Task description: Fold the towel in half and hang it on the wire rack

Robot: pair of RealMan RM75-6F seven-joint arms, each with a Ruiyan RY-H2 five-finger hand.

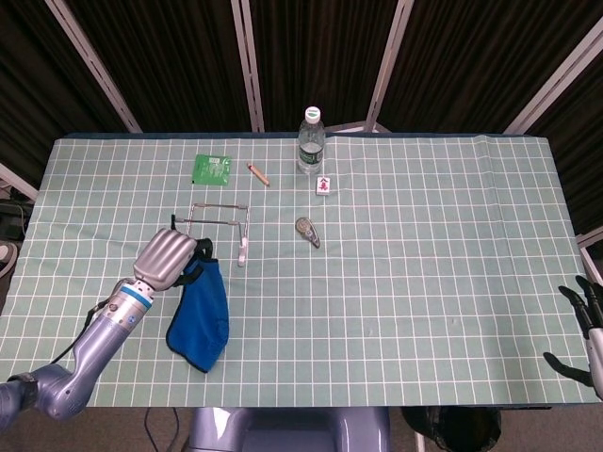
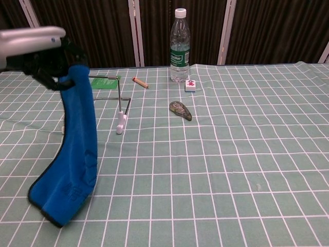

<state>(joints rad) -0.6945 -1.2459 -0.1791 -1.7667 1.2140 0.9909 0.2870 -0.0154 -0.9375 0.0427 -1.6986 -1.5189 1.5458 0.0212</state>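
Observation:
My left hand (image 1: 168, 259) (image 2: 36, 47) grips one end of the folded blue towel (image 1: 202, 306) (image 2: 76, 146) and holds it well above the table. The towel hangs down from the hand, its lower end close to the cloth. The wire rack (image 1: 219, 224) (image 2: 110, 98) with white feet stands just beyond and to the right of the hand, partly hidden by the towel in the chest view. My right hand (image 1: 584, 325) is high above the table's right edge, fingers spread, holding nothing.
A water bottle (image 1: 311, 141) (image 2: 180, 45), a small red-and-white tile (image 1: 323, 185), a brown stick (image 1: 258, 174), a green packet (image 1: 213, 169) and a dark oval object (image 1: 308, 232) (image 2: 180, 110) lie behind and right of the rack on the green checked tablecloth (image 1: 424, 245).

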